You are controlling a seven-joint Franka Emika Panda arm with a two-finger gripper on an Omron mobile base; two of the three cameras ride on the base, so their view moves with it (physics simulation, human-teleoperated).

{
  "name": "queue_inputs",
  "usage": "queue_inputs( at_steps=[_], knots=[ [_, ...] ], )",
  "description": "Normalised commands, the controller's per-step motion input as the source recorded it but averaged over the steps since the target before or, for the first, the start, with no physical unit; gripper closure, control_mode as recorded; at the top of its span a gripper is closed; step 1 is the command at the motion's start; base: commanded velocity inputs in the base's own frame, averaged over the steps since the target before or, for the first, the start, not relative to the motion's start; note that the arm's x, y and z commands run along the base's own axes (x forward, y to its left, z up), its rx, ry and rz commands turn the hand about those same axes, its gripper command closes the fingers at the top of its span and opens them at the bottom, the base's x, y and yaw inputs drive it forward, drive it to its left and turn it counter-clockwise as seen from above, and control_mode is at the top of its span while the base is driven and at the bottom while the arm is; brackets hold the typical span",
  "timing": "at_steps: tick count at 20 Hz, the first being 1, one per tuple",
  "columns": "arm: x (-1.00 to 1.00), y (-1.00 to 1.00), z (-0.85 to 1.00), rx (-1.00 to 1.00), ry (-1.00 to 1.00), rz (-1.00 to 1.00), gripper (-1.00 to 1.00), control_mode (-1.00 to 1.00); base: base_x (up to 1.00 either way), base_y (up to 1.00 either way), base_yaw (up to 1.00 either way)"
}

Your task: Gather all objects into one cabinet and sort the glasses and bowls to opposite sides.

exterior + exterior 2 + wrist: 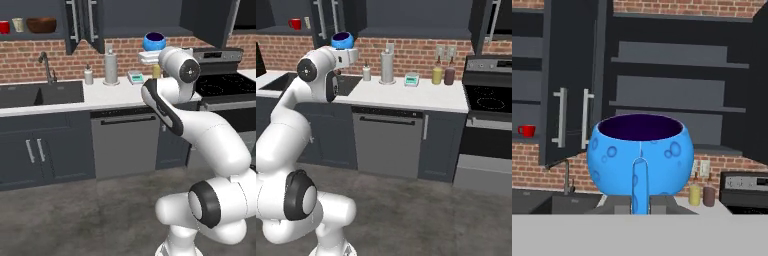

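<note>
On the open wall cabinet's shelf at far left a red cup, a cream cup and a brown bowl are seen side by side, while further right the blue mug is held clamped in the raised gripper above the counter.

Arm raised high; gripper level, clamped on the blue mug.

Red brick wall, dark floor, white counter.
</note>
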Motion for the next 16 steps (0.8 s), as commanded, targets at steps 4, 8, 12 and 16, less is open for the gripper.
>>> queue_inputs(
  at_steps=[4, 8, 12, 16],
  knots=[
    [0.00, 0.00, 0.00, 0.00, 0.00, 0.00, 1.00, 1.00, -0.37, 0.66, 0.00],
    [0.00, 0.00, 0.00, 0.00, 0.00, 0.00, 1.00, 1.00, -0.35, 0.68, 0.00],
    [0.00, 0.00, 0.00, 0.00, 0.00, 0.00, 1.00, 1.00, -0.36, 0.63, 0.00],
    [0.00, 0.00, 0.00, 0.00, 0.00, 0.00, 1.00, 1.00, -0.34, 0.61, 0.00]
  ],
)
